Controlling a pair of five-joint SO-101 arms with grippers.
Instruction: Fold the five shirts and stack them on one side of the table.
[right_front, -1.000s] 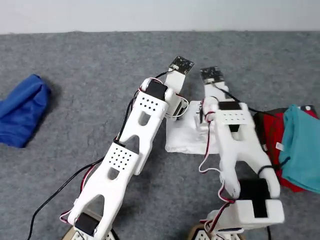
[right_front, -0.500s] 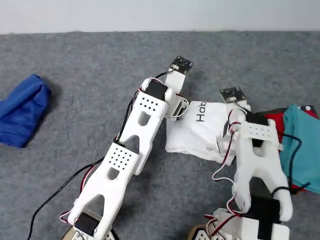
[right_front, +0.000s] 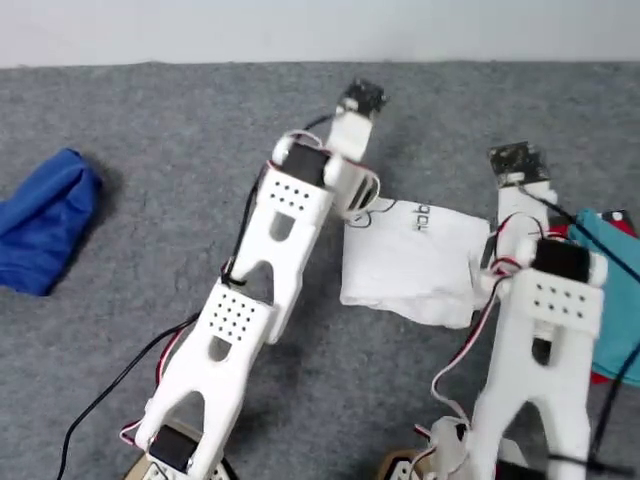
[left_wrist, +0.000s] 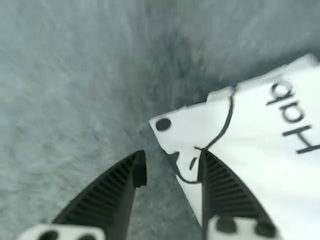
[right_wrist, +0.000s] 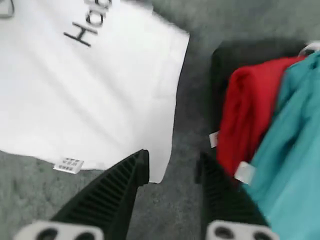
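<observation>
A folded white shirt (right_front: 415, 262) with black print lies on the grey table between my two arms. My left gripper (left_wrist: 172, 159) is open, low over the table, with the white shirt's (left_wrist: 250, 150) corner below the fingers and nothing clamped. My right gripper (right_wrist: 172, 165) is open above the gap between the white shirt's (right_wrist: 95, 85) edge and a stack at the right. In that stack a teal shirt (right_wrist: 292, 135) lies over a red shirt (right_wrist: 245, 110), on top of something black (right_wrist: 240, 55). A crumpled blue shirt (right_front: 45, 220) sits at the far left.
The left arm (right_front: 290, 200) stretches diagonally across the table's middle. The right arm (right_front: 545, 300) stands close to the teal shirt (right_front: 612, 285) at the right edge. Bare grey table (right_front: 180, 130) lies between the blue shirt and the arms.
The right arm swung right, off the white shirt toward the stack, uncovering the shirt. The left arm drew back a little toward the table's far side. The white shirt shifted slightly right.
</observation>
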